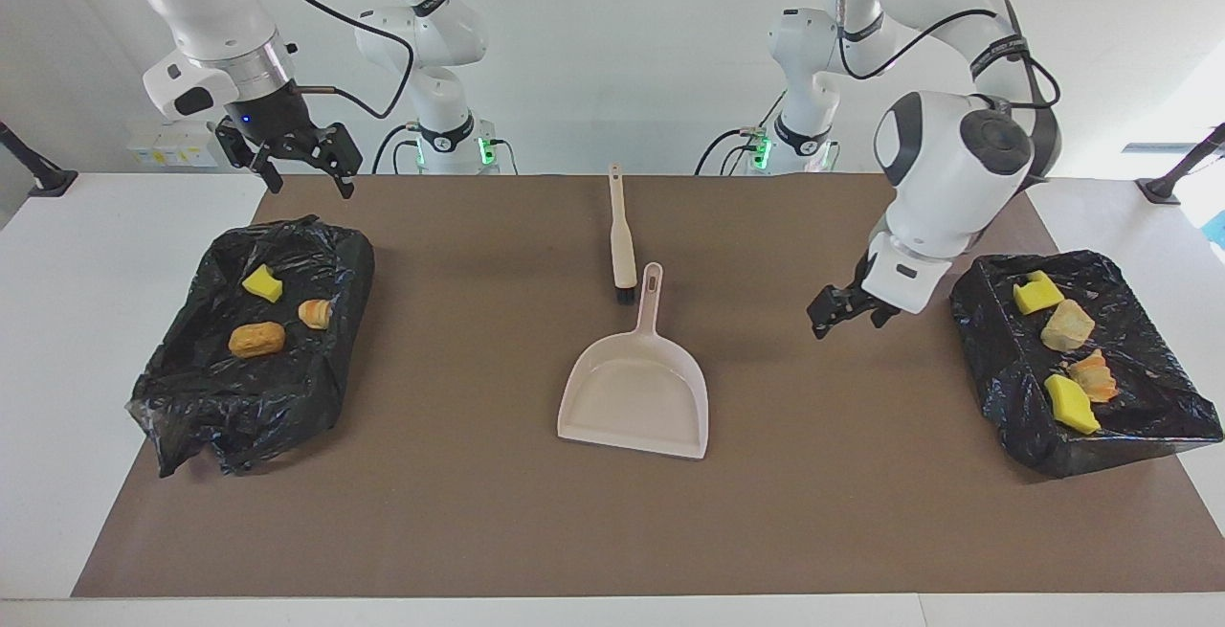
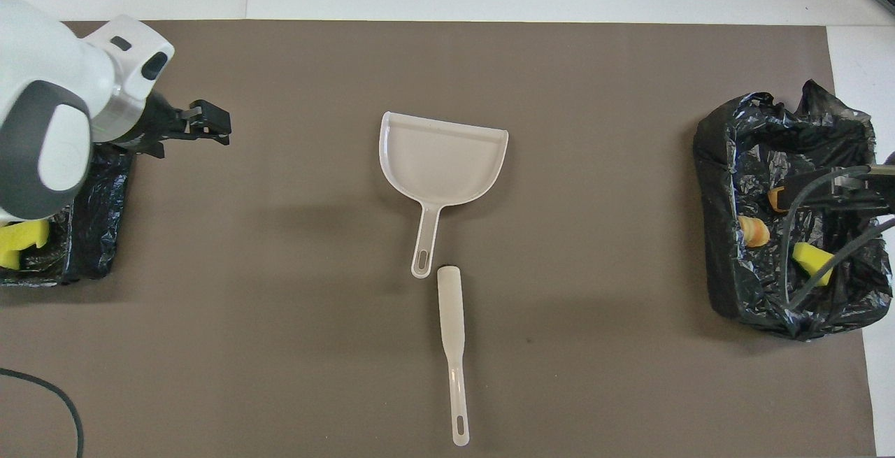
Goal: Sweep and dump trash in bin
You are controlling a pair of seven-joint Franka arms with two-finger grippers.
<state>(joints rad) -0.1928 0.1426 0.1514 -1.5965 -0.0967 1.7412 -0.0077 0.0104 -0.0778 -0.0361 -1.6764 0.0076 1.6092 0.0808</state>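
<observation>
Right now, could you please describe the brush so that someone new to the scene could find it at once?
Start at the brown mat covering the table and find the beige dustpan at its middle. The brush lies just nearer to the robots, beside the dustpan's handle. It is the slim beige stick with dark bristles at one end.

i see a plain brown mat (image 1: 478,512) with the white table (image 1: 57,369) showing around it. taking the beige dustpan (image 1: 636,392) as my landmark, the brush (image 1: 622,235) just beside its handle is the same beige, with dark bristles. the bin toward the right arm's end (image 1: 249,388) and the bin toward the left arm's end (image 1: 1091,426) are both lined in glossy black plastic. the scraps (image 1: 1070,404) inside are yellow, tan and orange, some streaked orange and cream. both arms are white with grey joints, and the left gripper (image 1: 842,311) and right gripper (image 1: 306,172) are black.
</observation>
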